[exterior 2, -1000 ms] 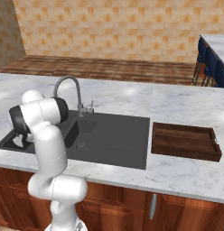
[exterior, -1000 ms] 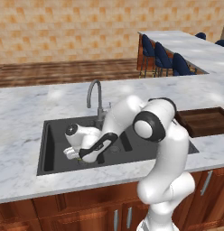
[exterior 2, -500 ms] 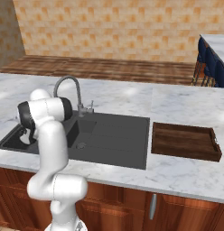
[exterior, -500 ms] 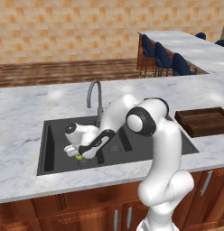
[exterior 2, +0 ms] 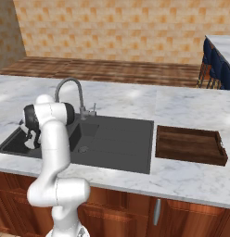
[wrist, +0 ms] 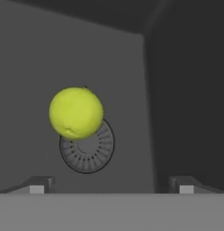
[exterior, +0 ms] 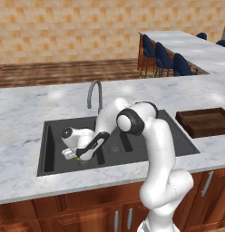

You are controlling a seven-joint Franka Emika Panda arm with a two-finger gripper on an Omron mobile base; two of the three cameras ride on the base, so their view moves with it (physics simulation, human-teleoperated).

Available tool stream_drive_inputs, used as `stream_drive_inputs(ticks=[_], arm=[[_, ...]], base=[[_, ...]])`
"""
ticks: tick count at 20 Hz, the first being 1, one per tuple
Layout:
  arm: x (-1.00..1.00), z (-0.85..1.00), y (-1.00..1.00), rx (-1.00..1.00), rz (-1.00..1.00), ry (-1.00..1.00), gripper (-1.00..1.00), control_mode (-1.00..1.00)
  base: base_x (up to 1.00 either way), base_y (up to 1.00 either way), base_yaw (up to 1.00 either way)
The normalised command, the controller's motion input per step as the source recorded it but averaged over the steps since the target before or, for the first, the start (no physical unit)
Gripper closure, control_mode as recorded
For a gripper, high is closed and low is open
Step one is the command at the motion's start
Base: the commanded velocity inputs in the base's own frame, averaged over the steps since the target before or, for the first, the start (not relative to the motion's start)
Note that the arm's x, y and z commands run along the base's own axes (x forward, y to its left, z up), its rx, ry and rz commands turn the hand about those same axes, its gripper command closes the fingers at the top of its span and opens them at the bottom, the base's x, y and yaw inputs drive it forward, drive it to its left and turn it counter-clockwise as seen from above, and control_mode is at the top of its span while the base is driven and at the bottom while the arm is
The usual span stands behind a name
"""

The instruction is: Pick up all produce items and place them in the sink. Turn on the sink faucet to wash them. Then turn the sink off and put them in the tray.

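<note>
Saw little of the lime (exterior: 79,158) behind the hand, and the drain (wrist: 89,151) partly hidden beneath it.

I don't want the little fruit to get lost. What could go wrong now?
1. The lime is round and lies partly over the drain on the sink floor, so a nudge from a finger could roll it away.
2. The open gripper sits off to one side of the lime, so closing now might miss it.
3. The basin walls are close, so the hand could bump them.

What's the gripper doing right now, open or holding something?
Gripper: open, holding nothing; the lime lies ahead of it over the drain in the sink.
</note>
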Motion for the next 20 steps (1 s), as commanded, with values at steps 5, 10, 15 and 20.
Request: stream_drive_inputs(ticks=[5, 10, 15, 20], arm=[[0.31, -0.12, 0.01, -0.01, 0.00, 0.00, -1.00, -1.00], [0.32, -0.25, 0.01, -0.01, 0.00, 0.01, -1.00, -1.00], [0.29, -0.22, 0.00, 0.00, 0.00, 0.01, -1.00, -1.00], [0.20, -0.21, 0.04, -0.02, 0.00, 0.06, -1.00, -1.00]], base=[[0.00, 0.00, 0.00], [0.00, 0.00, 0.00], [0.00, 0.00, 0.00], [0.00, 0.00, 0.00]])
